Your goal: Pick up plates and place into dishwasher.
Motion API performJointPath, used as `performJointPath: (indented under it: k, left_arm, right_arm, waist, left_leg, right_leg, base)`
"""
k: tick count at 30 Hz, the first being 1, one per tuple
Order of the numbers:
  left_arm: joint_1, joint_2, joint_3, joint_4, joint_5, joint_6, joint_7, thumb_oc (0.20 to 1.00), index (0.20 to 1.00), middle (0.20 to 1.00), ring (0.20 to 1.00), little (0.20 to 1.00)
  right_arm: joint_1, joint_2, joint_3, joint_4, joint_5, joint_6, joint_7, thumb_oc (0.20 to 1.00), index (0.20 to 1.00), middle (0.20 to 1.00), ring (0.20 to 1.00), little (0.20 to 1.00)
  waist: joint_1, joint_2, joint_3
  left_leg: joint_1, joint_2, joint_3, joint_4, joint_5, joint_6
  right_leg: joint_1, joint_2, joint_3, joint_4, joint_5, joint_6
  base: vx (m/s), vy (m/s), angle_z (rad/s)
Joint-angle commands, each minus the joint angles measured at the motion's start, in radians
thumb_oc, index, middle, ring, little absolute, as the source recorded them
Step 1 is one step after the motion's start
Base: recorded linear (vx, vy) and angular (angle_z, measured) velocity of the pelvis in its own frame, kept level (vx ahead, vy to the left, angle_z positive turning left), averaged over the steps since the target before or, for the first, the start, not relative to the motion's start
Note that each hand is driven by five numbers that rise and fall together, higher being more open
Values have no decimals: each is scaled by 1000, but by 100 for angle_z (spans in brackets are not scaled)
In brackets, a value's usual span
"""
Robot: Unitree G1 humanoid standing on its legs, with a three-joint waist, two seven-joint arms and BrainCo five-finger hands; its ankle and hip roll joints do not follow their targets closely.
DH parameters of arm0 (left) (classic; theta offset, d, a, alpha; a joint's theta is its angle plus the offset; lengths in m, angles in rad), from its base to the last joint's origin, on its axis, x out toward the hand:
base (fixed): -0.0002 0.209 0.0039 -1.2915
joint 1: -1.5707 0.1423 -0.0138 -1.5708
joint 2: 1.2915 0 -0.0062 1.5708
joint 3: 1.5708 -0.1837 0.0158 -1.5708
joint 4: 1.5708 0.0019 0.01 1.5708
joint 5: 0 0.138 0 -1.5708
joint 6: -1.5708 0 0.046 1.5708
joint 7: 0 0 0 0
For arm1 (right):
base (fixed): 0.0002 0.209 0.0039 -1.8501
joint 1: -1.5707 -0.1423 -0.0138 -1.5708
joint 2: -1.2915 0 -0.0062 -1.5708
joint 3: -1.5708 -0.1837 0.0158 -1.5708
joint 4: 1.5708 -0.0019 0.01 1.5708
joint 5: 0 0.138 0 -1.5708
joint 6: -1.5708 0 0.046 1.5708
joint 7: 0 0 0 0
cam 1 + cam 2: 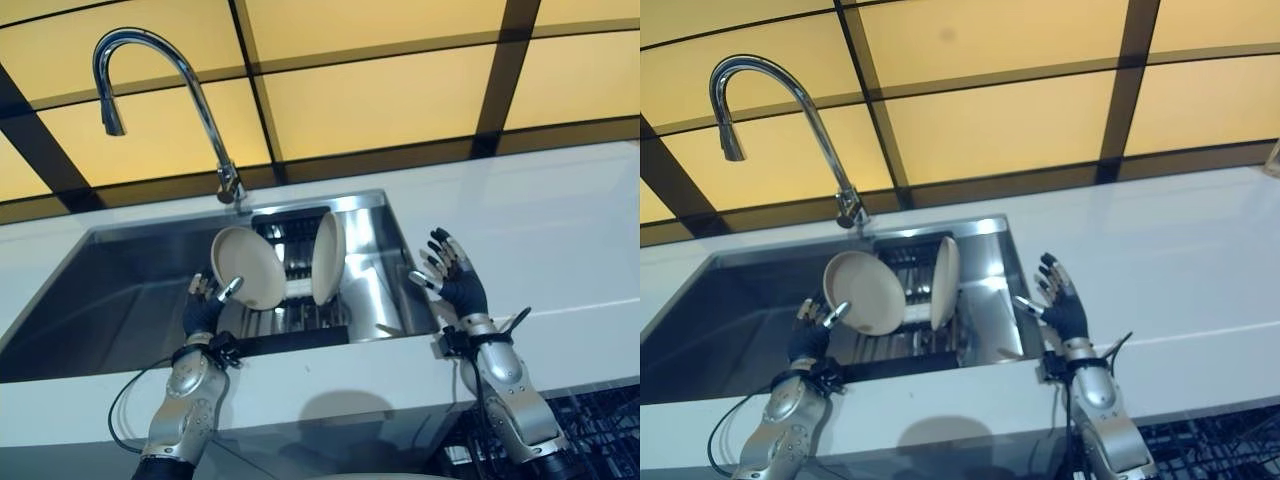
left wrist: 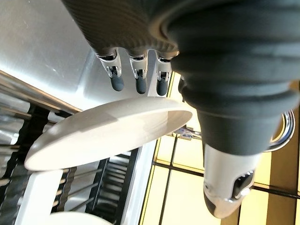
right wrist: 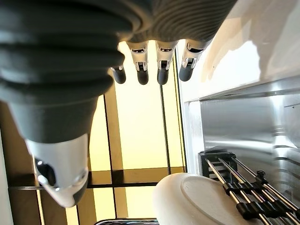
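Note:
A cream plate (image 1: 248, 268) is tilted over the dish rack (image 1: 290, 318) in the steel sink, with my left hand (image 1: 203, 308) open at its lower edge. In the left wrist view the plate (image 2: 108, 136) sits between the fingers (image 2: 137, 83) and the thumb (image 2: 229, 197). A second cream plate (image 1: 328, 257) stands upright on edge in the rack just to its right, and its underside (image 3: 197, 201) shows beside the rack's wires (image 3: 243, 187). My right hand (image 1: 455, 282) hovers open and empty above the sink's right rim, fingers spread.
A tall curved chrome faucet (image 1: 150, 60) rises behind the sink's (image 1: 110, 300) back rim. White countertop (image 1: 560, 230) surrounds the basin, wide on the right. Yellow panels with dark frames form the wall behind.

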Motion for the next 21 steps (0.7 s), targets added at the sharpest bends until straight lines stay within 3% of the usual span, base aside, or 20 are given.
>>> performJointPath:
  k: [1,11,21]
  left_arm:
    - [-69,34,63,79,-13,-19,32,1000,1000,1000,1000,1000]
    - [-81,33,57,178,-4,-41,74,1000,1000,1000,1000,1000]
    - [-101,24,28,245,-4,-80,45,1000,1000,1000,1000,1000]
  right_arm:
    - [59,-21,19,29,-28,36,17,1000,1000,1000,1000,1000]
    - [67,-61,11,27,-23,72,38,1000,1000,1000,1000,1000]
    - [71,-114,-20,12,-33,116,60,1000,1000,1000,1000,1000]
  waist:
    - [-38,-55,12]
    - [-62,-45,33]
    - [-103,-20,69]
  left_leg:
    - [-74,-30,47,46,-28,37]
    - [-77,-36,45,56,-12,38]
    - [-98,-39,70,84,7,40]
  right_leg:
    - [-32,-54,-5,75,-94,19]
    - [-36,-59,8,91,-92,18]
    - [-70,-66,40,121,-80,21]
  base:
    - [68,51,-6]
    - [56,43,-6]
    - [22,55,-8]
